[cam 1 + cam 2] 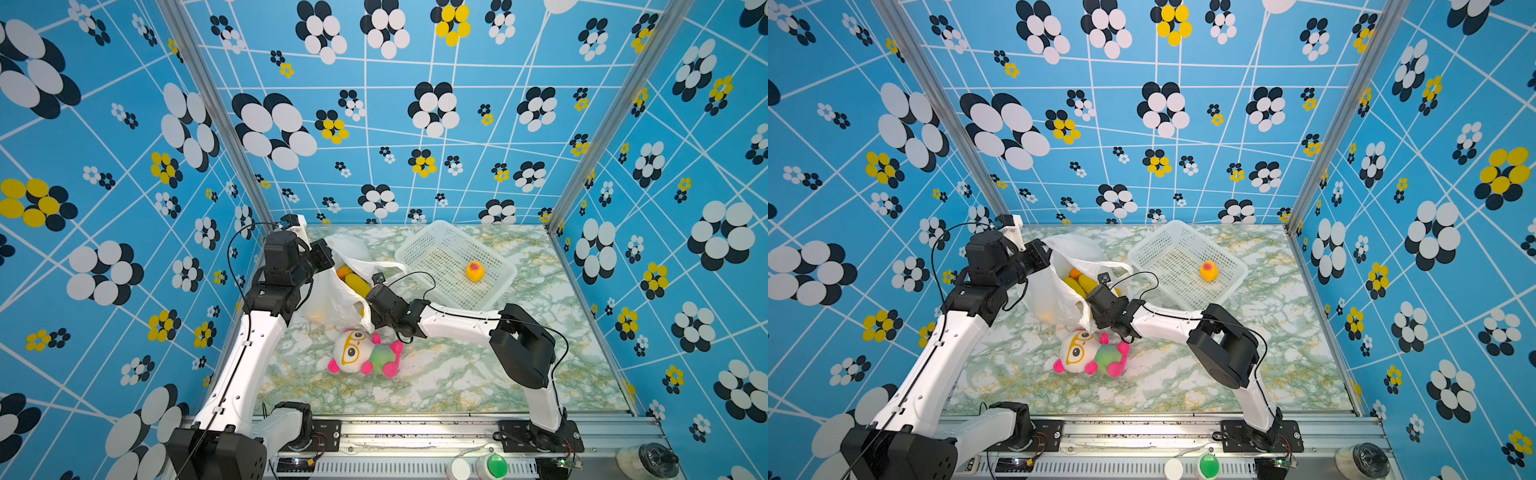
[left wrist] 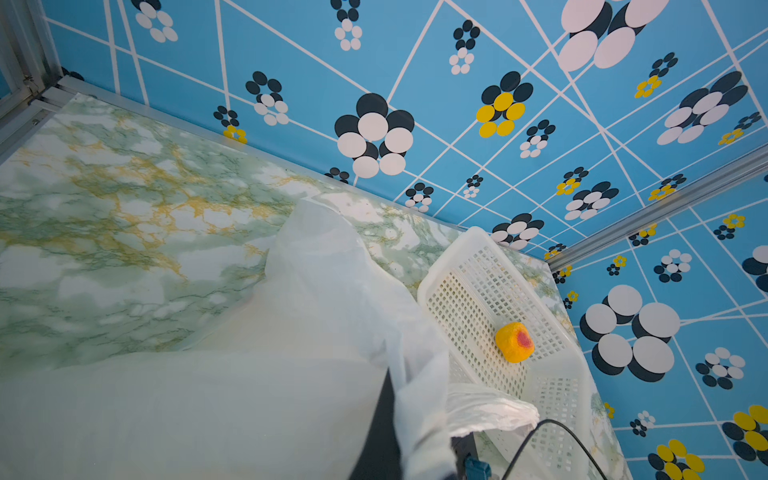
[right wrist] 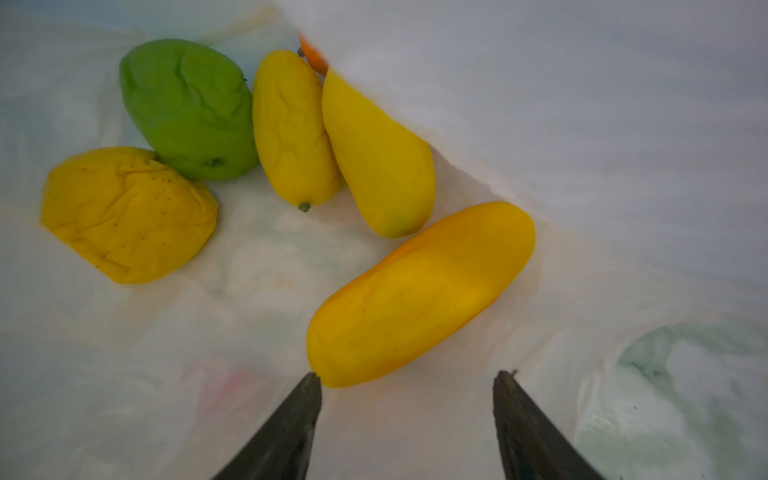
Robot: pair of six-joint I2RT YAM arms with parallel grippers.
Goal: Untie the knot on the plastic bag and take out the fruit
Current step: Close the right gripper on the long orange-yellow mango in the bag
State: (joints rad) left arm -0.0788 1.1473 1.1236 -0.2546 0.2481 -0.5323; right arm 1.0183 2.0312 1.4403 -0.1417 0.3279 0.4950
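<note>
Right gripper [image 3: 409, 376] is inside the bag [image 1: 328, 303], fingers [image 3: 291, 428] spread wide and gripping nothing. One tip just touches the near end of a long yellow fruit [image 3: 419, 295], whose long axis slants away across the gap towards the bag wall. Beyond it lie two more yellow fruits, a green one [image 3: 187, 108] and a wrinkled yellow one. Left gripper [image 1: 327, 254] is clamped on the bag's rim, holding the mouth up. The bag sits on the table left of the basket [image 1: 419, 245] and behind the doll [image 1: 357, 353].
</note>
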